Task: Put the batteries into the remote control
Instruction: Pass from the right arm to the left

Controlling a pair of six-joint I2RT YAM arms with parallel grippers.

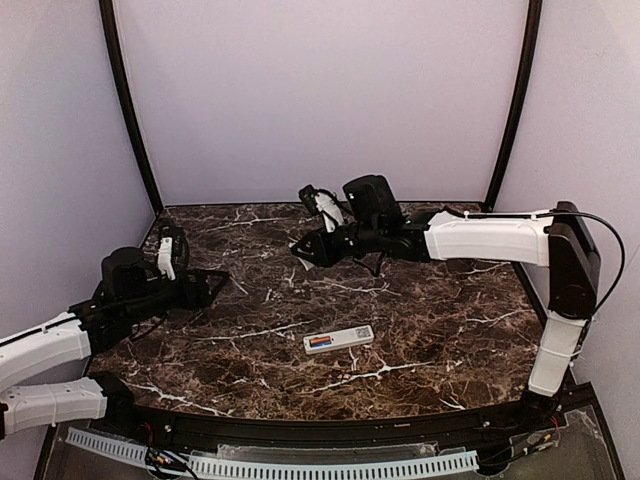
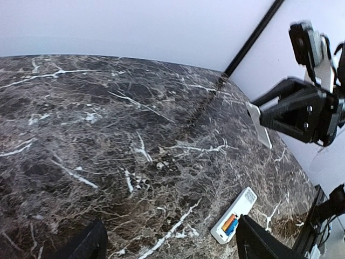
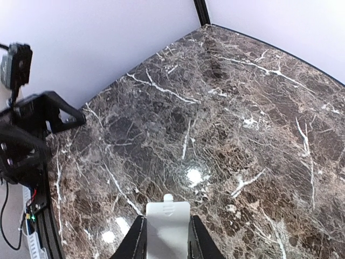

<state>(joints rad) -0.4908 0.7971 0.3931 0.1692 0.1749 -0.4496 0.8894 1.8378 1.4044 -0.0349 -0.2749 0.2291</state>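
The remote (image 1: 339, 339) lies toward the table's (image 1: 450, 330) front edge, batteries (image 1: 321, 342) inside and bare marble around it. The left gripper (image 1: 220, 284) is spread at the left side. The right gripper (image 1: 304, 249) pinches a white cover (image 3: 167, 218).

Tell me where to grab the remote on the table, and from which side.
Best bet: come straight down and pinch the remote across its narrow width, at the end away from the batteries: it lies flat, compartment up, both long edges free.
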